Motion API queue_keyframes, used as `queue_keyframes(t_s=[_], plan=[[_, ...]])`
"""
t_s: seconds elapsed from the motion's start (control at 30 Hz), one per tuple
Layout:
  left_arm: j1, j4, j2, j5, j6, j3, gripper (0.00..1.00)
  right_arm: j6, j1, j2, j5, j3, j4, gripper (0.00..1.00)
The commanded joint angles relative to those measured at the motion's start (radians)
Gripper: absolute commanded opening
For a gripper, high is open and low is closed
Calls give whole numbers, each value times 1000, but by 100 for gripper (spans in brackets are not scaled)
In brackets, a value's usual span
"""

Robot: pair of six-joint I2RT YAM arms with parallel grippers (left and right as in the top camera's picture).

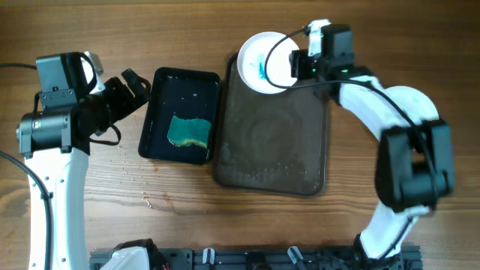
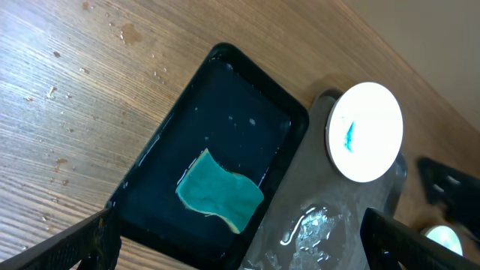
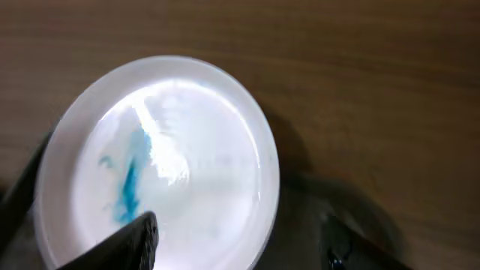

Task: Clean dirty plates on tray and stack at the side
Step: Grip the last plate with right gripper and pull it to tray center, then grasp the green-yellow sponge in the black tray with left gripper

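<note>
A white plate (image 1: 259, 58) with a blue smear lies on the far left corner of the dark grey tray (image 1: 277, 142). It also shows in the left wrist view (image 2: 367, 131) and the right wrist view (image 3: 187, 150). My right gripper (image 1: 298, 64) is open at the plate's right edge. In the right wrist view (image 3: 236, 244), one finger is over the plate and the other is beyond its rim. My left gripper (image 1: 135, 84) is open and empty above the table, left of the black basin (image 1: 154, 112). A teal sponge (image 1: 189, 131) lies in the basin.
The left wrist view shows the basin (image 2: 172, 135), the sponge (image 2: 221, 191), the wet tray (image 2: 330, 225) and my open left fingers (image 2: 247, 255). Water drops and crumbs (image 1: 135, 176) dot the wooden table in front of the basin. A black rail (image 1: 255, 259) runs along the front edge.
</note>
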Motion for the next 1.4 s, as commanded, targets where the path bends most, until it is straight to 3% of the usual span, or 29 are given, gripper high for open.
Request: queue_keyframes(t_s=[0.0,0.07,0.1,0.13,0.17,0.2,0.43,0.57,0.73,0.8,0.9,1.0,1.03,1.07,1.17,1.27,1.37], plan=[[6,3,-3,8,5,11,100,43,0,122,-18,6,68,68],[6,3,-3,8,5,11,100,107,-5,169,13,6,80,68],[6,3,-3,8,5,11,100,131,-7,191,13,6,77,60],[6,3,-3,8,5,11,100,145,-7,203,10,6,72,40],[6,3,-3,8,5,11,100,158,-7,208,-3,6,61,13],[6,3,-3,8,5,11,100,170,-7,204,-24,6,51,4],[6,3,-3,8,5,11,100,220,-7,-148,-122,6,-170,4],[6,3,-3,8,5,11,100,222,-7,-406,-17,6,-483,4],[6,3,-3,8,5,11,100,254,-6,-430,-15,-32,-814,4],[6,3,-3,8,5,11,100,379,-6,-408,-57,-136,-812,4],[6,3,-3,8,5,11,100,594,3,-391,-261,-337,-599,4],[6,3,-3,8,5,11,100,777,18,-391,-245,-445,-442,4],[6,3,-3,8,5,11,100,800,19,-391,-241,-458,-424,20],[5,-7,-3,35,-3,11,100,796,19,-391,-241,-459,-420,33],[1,-65,2,117,-2,10,100,666,19,-421,-242,-445,-413,34],[-35,-91,28,116,6,3,100,284,19,-512,-242,-412,-420,31],[-128,-94,72,77,61,-31,95,71,19,-599,-241,-410,-435,31]])
